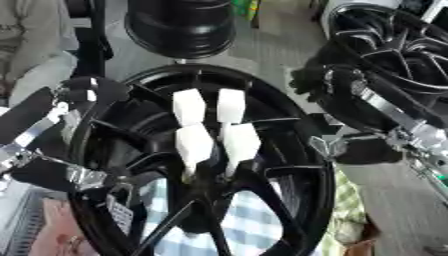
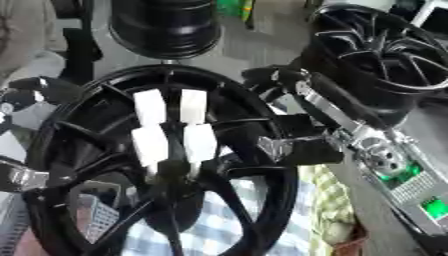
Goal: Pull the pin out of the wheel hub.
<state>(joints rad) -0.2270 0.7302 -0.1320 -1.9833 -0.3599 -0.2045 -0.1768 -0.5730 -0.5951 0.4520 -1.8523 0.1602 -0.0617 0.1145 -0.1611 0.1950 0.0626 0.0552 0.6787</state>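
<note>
big black wheel hub (image 1: 262, 200) fills most of the view, lying nearly flat w/ its spokes facing the camera. under it, thru the spokes, you can see a blue & white checked cloth (image 1: 241, 220) and a bit of yellow-green checked cloth (image 2: 328, 200) at the rim's right side. second black wheel (image 2: 385, 60) sits top right, well apart from the main one, and a black tyre-like drum (image 1: 179, 25) is up top centre.

left hand (image 1: 83, 97) is on the hub's upper left rim, fingers curled over the edge, so it's gripping the rim. right hand (image 2: 280, 80) is at the upper right rim, fingers bent round it too afaict, forearm running down to the right.

four white block-shaped pins (image 1: 216, 127) stick out of the hub's centre, 2 upper & 2 lower, side by side, touching or nearly. all still seated in the hub; neither hand is on them.
</note>
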